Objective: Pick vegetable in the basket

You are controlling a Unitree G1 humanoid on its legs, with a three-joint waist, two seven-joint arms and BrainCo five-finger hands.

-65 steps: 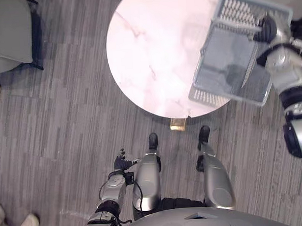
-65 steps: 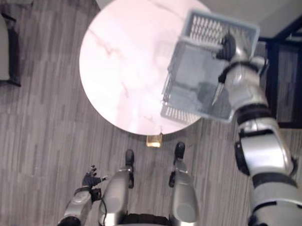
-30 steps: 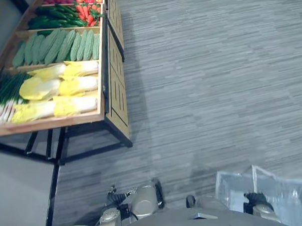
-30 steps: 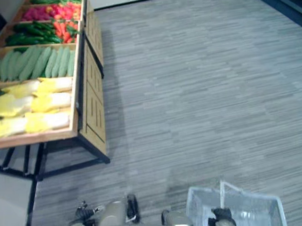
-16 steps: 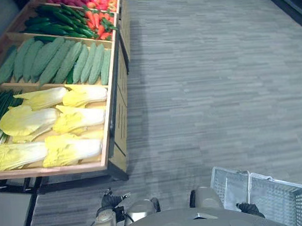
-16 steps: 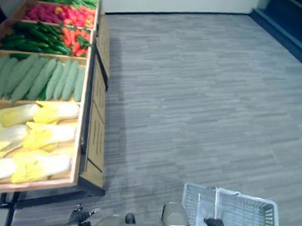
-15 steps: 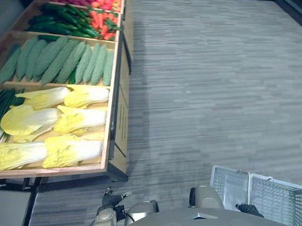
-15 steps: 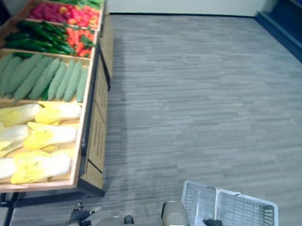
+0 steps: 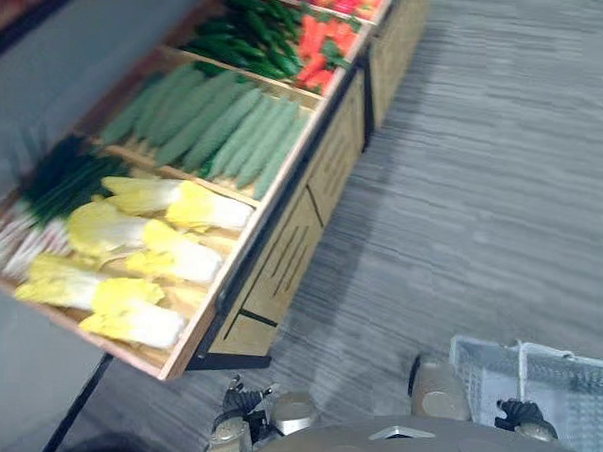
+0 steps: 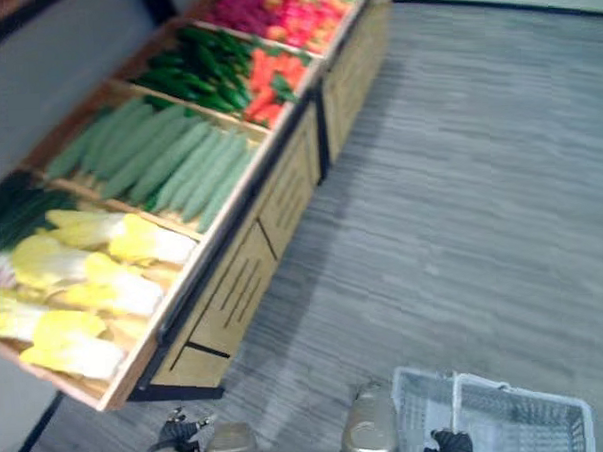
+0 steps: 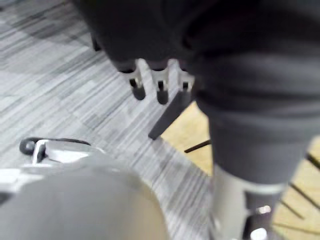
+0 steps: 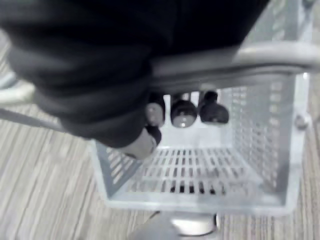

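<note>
Grey plank floor (image 9: 500, 197), wooden produce bench (image 9: 302, 226) at left; vegetables on it, basket (image 10: 420, 411) empty.
Grips its handle (image 12: 235, 62) with curled right hand (image 12: 100, 95) fingers; hangs left hand (image 9: 239, 401) loose, empty. Nearest: cabbages (image 9: 111, 229), probably light, leafy, bruise-prone; better taken round the firm pale base.

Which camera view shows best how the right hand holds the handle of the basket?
The right wrist view: the right hand curls its fingers round the grey handle above the slotted bottom of the basket. Both eye views show the basket from above, lower right, the hand a dark spot on it.
</note>
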